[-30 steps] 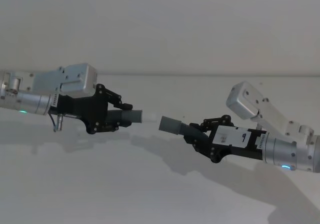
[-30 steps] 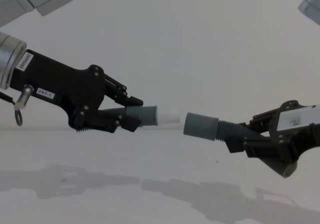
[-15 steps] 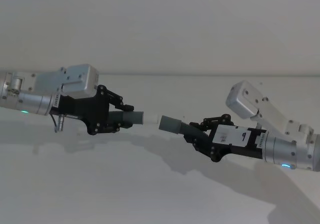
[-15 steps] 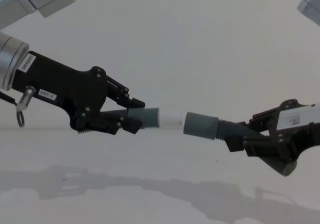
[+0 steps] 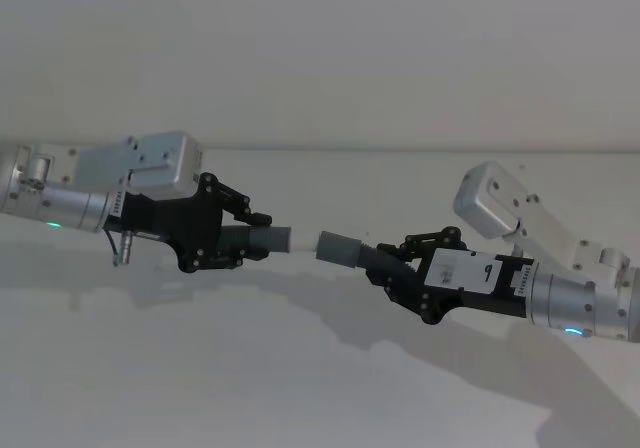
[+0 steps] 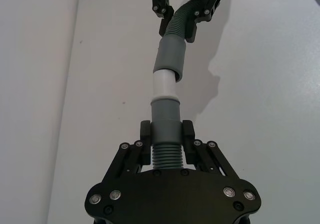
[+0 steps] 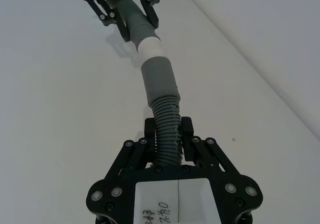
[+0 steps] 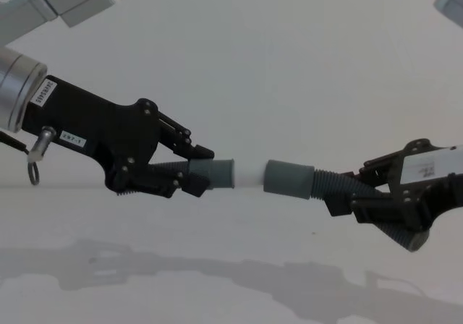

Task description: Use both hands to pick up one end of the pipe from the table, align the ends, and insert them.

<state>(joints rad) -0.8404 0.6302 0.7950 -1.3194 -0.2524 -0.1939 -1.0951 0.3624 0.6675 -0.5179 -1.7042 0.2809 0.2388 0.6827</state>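
Two pipe pieces aloft above table (image 5: 320,388): my left gripper (image 8: 194,171) clamps white-tipped piece (image 8: 217,173); right gripper (image 8: 347,194) clamps sleeve piece (image 8: 289,178). Pickup, alignment done. Tip entering sleeve; full seating outstanding.

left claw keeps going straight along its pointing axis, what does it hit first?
Probably the grey sleeve held by the right claw: the left claw carries a pipe piece whose white tip already sits at the sleeve's mouth, roughly in line.
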